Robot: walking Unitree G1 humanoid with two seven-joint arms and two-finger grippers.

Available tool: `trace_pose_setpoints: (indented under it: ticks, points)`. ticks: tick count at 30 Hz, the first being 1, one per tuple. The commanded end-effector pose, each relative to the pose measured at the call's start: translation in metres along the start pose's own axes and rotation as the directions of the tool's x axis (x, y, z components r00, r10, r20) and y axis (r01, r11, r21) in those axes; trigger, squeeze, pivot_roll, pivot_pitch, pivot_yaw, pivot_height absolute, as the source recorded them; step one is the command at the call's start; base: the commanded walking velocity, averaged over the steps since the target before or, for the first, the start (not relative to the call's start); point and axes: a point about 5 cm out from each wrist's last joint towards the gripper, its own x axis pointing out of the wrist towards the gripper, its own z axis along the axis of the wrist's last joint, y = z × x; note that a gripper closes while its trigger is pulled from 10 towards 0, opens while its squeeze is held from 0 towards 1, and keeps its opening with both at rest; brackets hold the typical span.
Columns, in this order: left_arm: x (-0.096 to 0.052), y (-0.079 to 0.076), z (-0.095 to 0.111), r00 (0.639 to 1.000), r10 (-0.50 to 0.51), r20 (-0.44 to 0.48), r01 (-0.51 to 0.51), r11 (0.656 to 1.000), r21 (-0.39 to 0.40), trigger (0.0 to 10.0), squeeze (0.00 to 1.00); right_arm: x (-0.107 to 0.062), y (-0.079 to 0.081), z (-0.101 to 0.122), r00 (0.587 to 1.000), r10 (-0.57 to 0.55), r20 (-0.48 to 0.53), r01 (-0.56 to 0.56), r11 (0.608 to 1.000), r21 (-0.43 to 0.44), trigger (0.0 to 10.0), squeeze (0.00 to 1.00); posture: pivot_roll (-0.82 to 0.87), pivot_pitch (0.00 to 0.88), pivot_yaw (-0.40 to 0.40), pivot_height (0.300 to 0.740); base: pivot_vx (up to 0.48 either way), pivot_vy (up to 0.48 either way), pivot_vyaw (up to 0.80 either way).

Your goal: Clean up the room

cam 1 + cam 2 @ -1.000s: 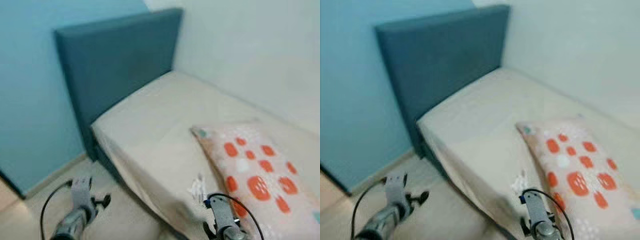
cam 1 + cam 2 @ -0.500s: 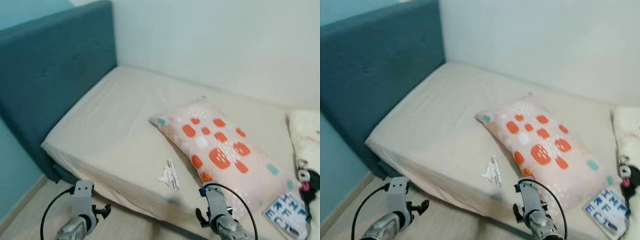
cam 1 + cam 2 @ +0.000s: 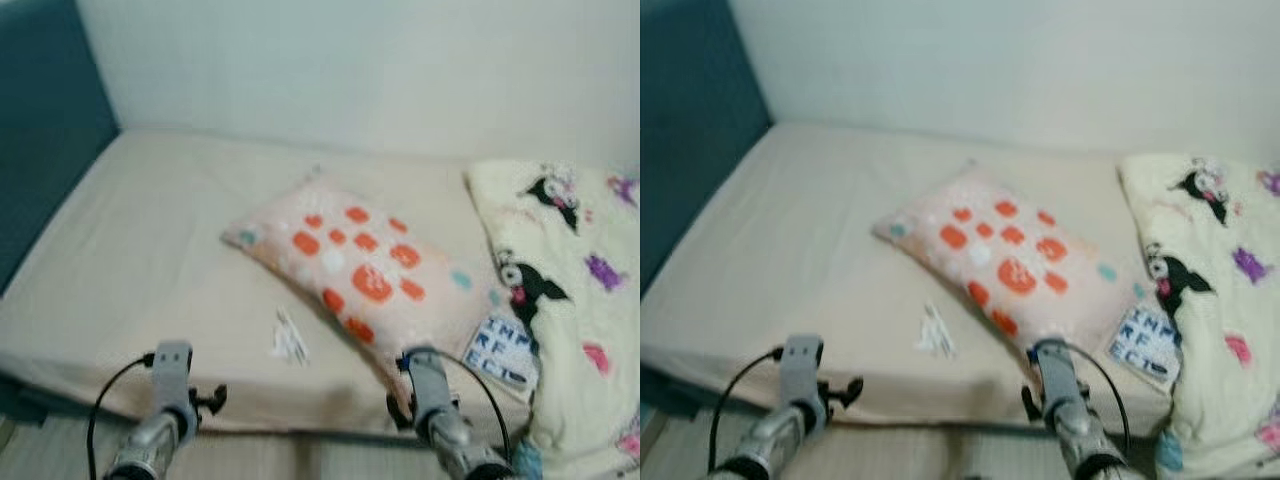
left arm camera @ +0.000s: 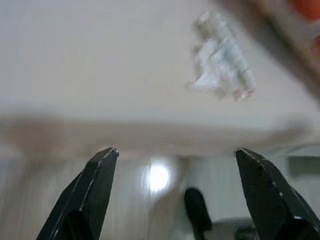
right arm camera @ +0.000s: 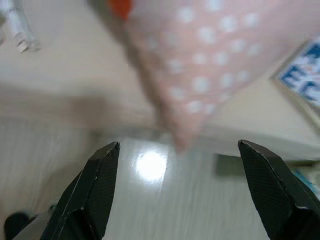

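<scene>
A pillow (image 3: 365,268) was observed lying flat on the bed (image 3: 150,250), near the middle of the mattress. Its long axis ran diagonally, from an end nearer the headboard (image 3: 45,130) and wall down to an end at the bed's front edge, on the robot's right. Its cover was noted as pale pink with orange-red blotches, small white dots and a few teal spots. The lower corner was seen overhanging the bed edge in the right wrist view (image 5: 200,65).

A small crumpled white scrap, apparently a wrapper (image 3: 289,338), was recorded on the sheet just beside the pillow, towards the robot's left and close to the front edge; its long axis was roughly crosswise to the bed edge. It was also seen in the left wrist view (image 4: 220,70), blurred.

A white item with blue letters (image 3: 500,350) was noted at the pillow's lower right end, touching or just beside it. A cream blanket (image 3: 570,300) printed with black-and-white cartoon figures was found bunched over the right part of the bed.

The bed was covered with a plain beige sheet; the headboard was dark teal, the wall (image 3: 350,70) pale. A pale, glossy floor (image 5: 165,200) was seen below the bed edge.

The left claw (image 4: 175,187) was held low before the bed edge with fingers spread wide, nothing between them. The right claw (image 5: 182,187) was likewise spread and empty, above the pillow's overhanging corner.
</scene>
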Motion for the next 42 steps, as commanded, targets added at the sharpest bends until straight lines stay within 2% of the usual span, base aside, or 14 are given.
trace_pose_setpoints:
  ticks: [1,10,19,22,24,31,35,42]
  points:
    - [0.001,-0.006,-0.001,1.000,-0.024,0.008,0.024,1.000,0.005,10.0,0.00,0.000,-0.002,0.000,1.000,-0.009,0.007,0.009,1.000,0.016,10.0,0.00,-0.13,0.112,-0.056,0.740,0.000,0.000,-0.76]
    - [0.006,-0.012,0.017,0.996,-0.043,0.073,0.041,0.999,0.024,10.0,0.00,0.001,-0.004,0.010,0.999,-0.014,0.039,0.013,1.000,0.023,10.0,0.00,-0.13,0.104,-0.059,0.740,0.000,0.000,-0.76]
    - [0.009,-0.013,0.027,0.994,-0.033,0.103,0.029,0.999,0.034,10.0,0.00,0.003,-0.001,0.017,0.998,-0.002,0.060,0.000,0.999,0.032,10.0,0.00,-0.12,0.102,-0.053,0.740,0.000,0.000,-0.76]
    - [0.010,-0.010,0.032,0.993,0.003,0.115,-0.008,0.999,0.039,10.0,0.00,0.004,0.003,0.023,0.997,0.012,0.081,-0.016,0.999,0.040,10.0,0.00,-0.13,0.102,-0.049,0.740,0.000,0.000,-0.76]
    - [0.009,-0.003,0.033,0.992,0.063,0.106,-0.066,0.997,0.029,10.0,0.00,0.004,0.005,0.026,0.995,0.020,0.093,-0.023,0.999,0.036,10.0,0.00,-0.12,0.103,-0.048,0.740,0.000,0.000,-0.76]
    - [0.008,0.005,0.032,0.989,0.120,0.083,-0.123,0.992,0.023,10.0,0.00,0.004,0.005,0.027,0.995,0.020,0.094,-0.023,0.999,0.033,10.0,0.00,-0.12,0.102,-0.048,0.740,0.000,0.000,-0.76]
    - [0.006,0.013,0.028,0.981,0.188,0.041,-0.189,0.982,0.025,10.0,0.00,0.004,0.009,0.033,0.989,0.056,0.140,-0.061,0.998,0.033,10.0,0.00,-0.12,0.100,-0.049,0.740,0.000,-0.236,0.00]
    - [0.006,0.017,0.026,0.970,0.241,0.027,-0.241,0.970,0.009,10.0,0.00,0.004,0.012,0.038,0.984,0.079,0.160,-0.081,0.997,0.005,10.0,0.00,-0.12,0.097,-0.053,0.740,0.000,-0.478,0.00]
